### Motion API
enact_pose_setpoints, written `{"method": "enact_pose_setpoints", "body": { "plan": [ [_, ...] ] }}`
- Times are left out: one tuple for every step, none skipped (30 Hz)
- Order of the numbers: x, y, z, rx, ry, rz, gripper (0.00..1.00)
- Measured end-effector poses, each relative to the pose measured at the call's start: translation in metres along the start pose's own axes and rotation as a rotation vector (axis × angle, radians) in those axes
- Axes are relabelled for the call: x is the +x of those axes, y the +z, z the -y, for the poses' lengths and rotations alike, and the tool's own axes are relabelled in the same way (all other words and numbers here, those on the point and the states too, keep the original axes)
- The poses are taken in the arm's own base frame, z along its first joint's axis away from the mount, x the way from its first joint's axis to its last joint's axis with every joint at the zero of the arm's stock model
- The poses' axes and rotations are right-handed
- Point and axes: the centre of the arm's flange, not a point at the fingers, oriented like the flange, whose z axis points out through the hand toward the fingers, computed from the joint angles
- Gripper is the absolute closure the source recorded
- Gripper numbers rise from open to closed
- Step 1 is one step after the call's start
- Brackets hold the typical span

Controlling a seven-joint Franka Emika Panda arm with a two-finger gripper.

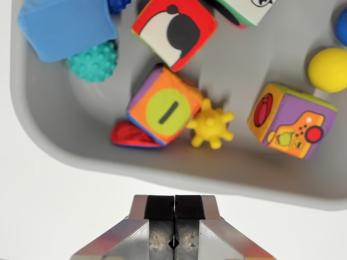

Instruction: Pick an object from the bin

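Observation:
A grey bin (65,146) fills the upper part of the wrist view and holds several soft toys. An orange cube with a green circle (162,105) lies near the middle, touching a yellow spiky ball (210,125). A purple and orange cube (291,120) sits at the wrist view's right, below a yellow ball (328,69). A red cube with a black and white figure (174,30) lies at the top, a blue cube (68,26) and a teal bumpy ball (95,61) at the upper left. My gripper (174,208) is shut with nothing in it, outside the bin's near wall.
A white surface (49,211) surrounds the bin. A red soft piece (129,135) pokes out under the orange cube. A white cube (246,10) and two blue balls (340,26) are cut off by the frame's top and right edges.

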Motion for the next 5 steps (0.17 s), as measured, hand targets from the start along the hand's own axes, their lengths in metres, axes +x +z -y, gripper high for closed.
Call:
{"method": "enact_pose_setpoints", "body": {
  "plan": [
    [0.0, 0.0, 0.0, 0.0, 0.0, 0.0, 1.0],
    [0.0, 0.0, 0.0, 0.0, 0.0, 0.0, 1.0],
    [0.0, 0.0, 0.0, 0.0, 0.0, 0.0, 1.0],
    [0.0, 0.0, 0.0, 0.0, 0.0, 0.0, 1.0],
    [0.0, 0.0, 0.0, 0.0, 0.0, 0.0, 1.0]
  ]
}}
